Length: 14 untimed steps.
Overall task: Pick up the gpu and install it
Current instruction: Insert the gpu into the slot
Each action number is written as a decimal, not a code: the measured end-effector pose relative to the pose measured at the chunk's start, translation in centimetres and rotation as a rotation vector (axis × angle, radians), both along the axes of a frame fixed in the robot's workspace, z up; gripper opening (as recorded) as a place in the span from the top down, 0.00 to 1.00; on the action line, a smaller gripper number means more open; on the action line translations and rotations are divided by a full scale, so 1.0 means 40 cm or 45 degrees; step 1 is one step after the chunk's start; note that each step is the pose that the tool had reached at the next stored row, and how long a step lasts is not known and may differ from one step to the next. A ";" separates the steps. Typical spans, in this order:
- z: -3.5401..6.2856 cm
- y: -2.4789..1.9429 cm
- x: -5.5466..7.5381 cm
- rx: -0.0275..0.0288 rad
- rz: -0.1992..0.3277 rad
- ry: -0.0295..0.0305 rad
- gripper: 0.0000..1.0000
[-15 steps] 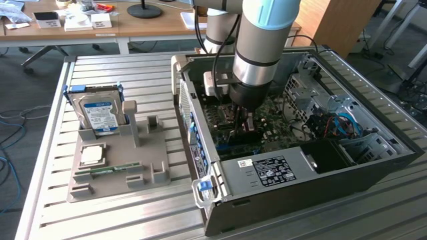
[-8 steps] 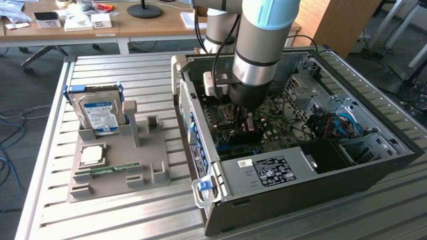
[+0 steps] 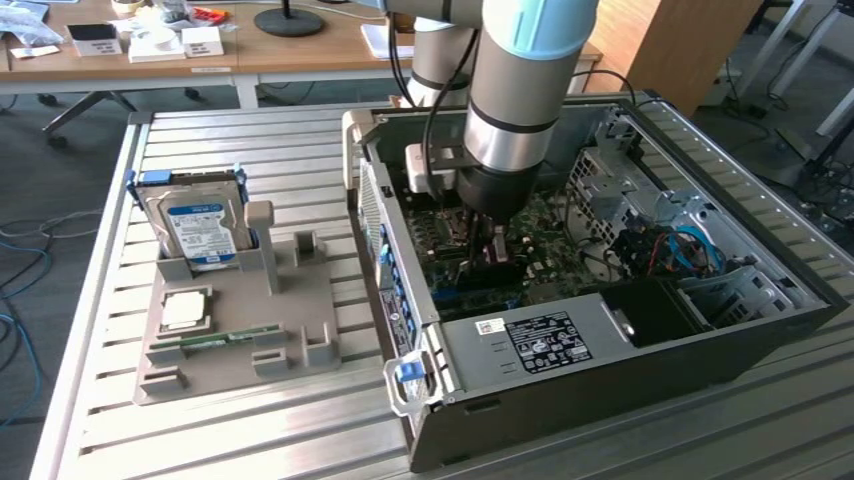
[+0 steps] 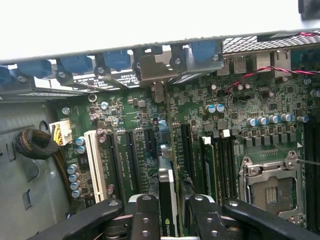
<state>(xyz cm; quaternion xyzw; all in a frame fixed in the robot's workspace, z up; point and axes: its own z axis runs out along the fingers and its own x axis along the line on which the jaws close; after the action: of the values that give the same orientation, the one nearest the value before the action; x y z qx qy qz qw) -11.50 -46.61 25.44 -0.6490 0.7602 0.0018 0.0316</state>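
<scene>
Wrist view, gpu (image 4: 167,200) between tool (image 4: 170,210) fingers

Lab or workshop: slatted aluminium bench (image 3: 267,420), open PC case (image 3: 747,330), office desks (image 3: 160,60) behind.

Even daylight brightens the ribbed surface (image 3: 267,420); the case rim (image 4: 150,25) blows out white in the wrist view, slightly soft overall.
</scene>
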 end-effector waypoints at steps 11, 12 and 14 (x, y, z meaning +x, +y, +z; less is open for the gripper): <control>-0.002 0.000 -0.001 0.0007 0.002 -0.0013 0.73; -0.002 0.000 -0.001 0.0007 0.002 -0.0013 0.73; -0.002 0.000 -0.001 0.0007 0.002 -0.0013 0.73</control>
<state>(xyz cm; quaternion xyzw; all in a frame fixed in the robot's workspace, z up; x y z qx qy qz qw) -11.55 -46.60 25.36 -0.6496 0.7596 0.0017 0.0321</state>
